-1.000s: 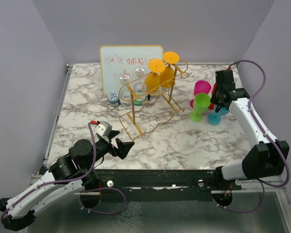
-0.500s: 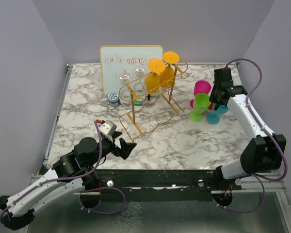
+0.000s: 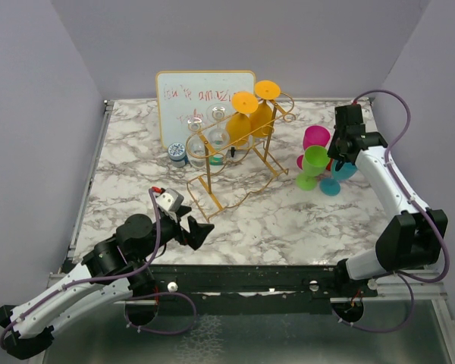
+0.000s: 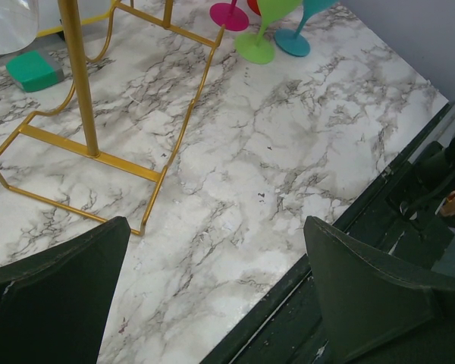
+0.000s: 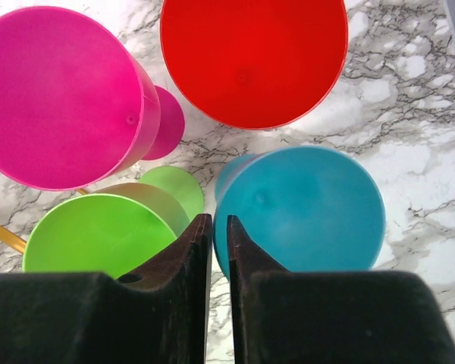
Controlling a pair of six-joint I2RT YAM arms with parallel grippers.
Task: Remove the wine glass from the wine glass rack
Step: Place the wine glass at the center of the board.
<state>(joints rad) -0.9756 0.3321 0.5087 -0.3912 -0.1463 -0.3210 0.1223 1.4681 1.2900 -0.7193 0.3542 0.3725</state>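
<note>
The gold wire wine glass rack [image 3: 209, 173] stands mid-table; its post and base show in the left wrist view [image 4: 76, 76]. Two orange glasses [image 3: 243, 121] and two clear glasses [image 3: 198, 142] hang upside down from its rails. My left gripper [image 3: 196, 230] is open and empty, well above the marble just in front of the rack's base [image 4: 212, 227]. My right gripper [image 3: 336, 158] is at the right, its nearly shut jaws [image 5: 218, 220] pinching the rim of an upright blue glass [image 5: 303, 208], whose foot [image 3: 331, 185] rests on the table.
Green [image 5: 91, 235], pink [image 5: 57, 98] and red [image 5: 250, 61] glasses stand close around the blue one. A whiteboard [image 3: 189, 95] leans behind the rack. A small jar [image 3: 177, 154] and a green block [image 4: 32, 70] sit by the rack's left. The table's front edge [image 4: 303, 262] is near the left gripper.
My left arm has barely moved. My right gripper has shifted slightly left, and the blue glass has moved left with it.
</note>
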